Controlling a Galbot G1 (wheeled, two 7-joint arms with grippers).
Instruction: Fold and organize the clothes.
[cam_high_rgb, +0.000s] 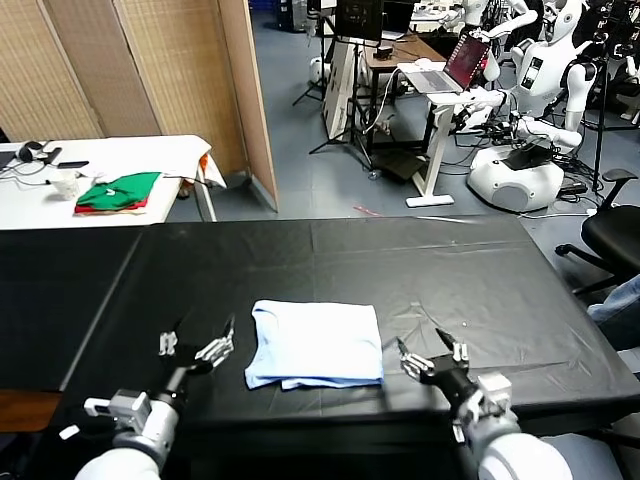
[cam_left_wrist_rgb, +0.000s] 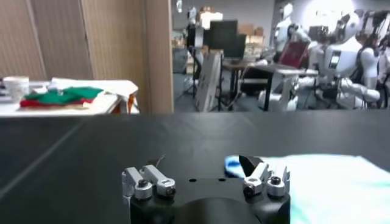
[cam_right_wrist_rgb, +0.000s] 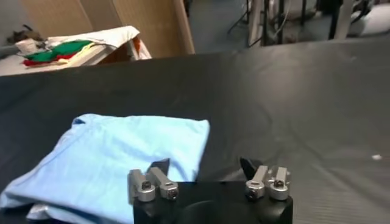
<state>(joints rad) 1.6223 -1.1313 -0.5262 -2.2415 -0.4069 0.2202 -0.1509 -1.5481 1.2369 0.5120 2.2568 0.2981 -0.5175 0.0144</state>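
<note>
From the head view, you've got the light-blue T-shirt (cam_high_rgb: 316, 343) lying folded into a neat rectangle on the black table (cam_high_rgb: 480, 280), sitting between your two grippers. Left gripper (cam_high_rgb: 197, 345) has its jaws spread and empty, just beside the shirt's near-left edge. Right gripper (cam_high_rgb: 430, 357) is likewise spread wide, gripping nothing, just off the shirt's right edge. Folding looks about finished, so my read is the job now is tidying: back both arms out level and don't snag a hem.

Left wrist view: the left gripper (cam_left_wrist_rgb: 206, 182) has jaws released, bare table between them, and the T-shirt (cam_left_wrist_rgb: 329, 182) lies off to one side of the jaws, beyond the fingertip (cam_left_wrist_rgb: 257, 178) on that side. Draw straight back, not across.

Right wrist view: the right gripper (cam_right_wrist_rgb: 208, 182) is wide apart and empty, with the T-shirt (cam_right_wrist_rgb: 122, 152) ahead of the jaws and to one side, its corner near one fingertip (cam_right_wrist_rgb: 152, 182). A lower layer peeks out at the shirt's near corner; if you square it, nudge gently, since thin fabric will likely bunch.
</note>
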